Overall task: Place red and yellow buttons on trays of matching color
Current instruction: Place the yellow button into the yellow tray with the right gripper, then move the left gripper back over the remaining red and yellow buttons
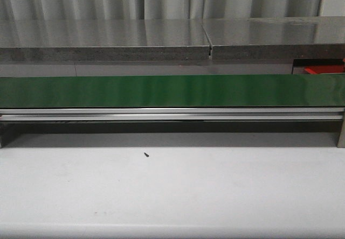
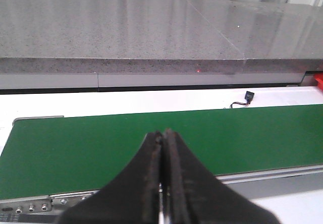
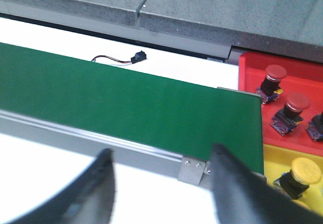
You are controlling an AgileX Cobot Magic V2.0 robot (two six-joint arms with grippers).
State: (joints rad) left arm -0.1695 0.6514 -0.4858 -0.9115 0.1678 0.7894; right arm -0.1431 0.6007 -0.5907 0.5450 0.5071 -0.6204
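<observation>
In the right wrist view, two red buttons (image 3: 275,74) (image 3: 296,102) stand in the red tray (image 3: 252,65) past the end of the green belt (image 3: 126,100). A yellow button (image 3: 304,170) sits in the yellow tray (image 3: 275,158) beside it. My right gripper (image 3: 162,156) is open and empty over the white table, close to the belt's end bracket. My left gripper (image 2: 162,134) is shut with nothing in it, pointing over the green belt (image 2: 101,143). The front view shows the belt (image 1: 172,90) bare and a sliver of the red tray (image 1: 323,69) at the far right.
A grey stone counter (image 1: 108,37) runs behind the belt. A small black connector on thin wires (image 3: 138,57) lies on the white surface behind the belt. The belt's metal rail (image 1: 172,114) edges the white table (image 1: 172,190), which bears a small dark speck (image 1: 146,154).
</observation>
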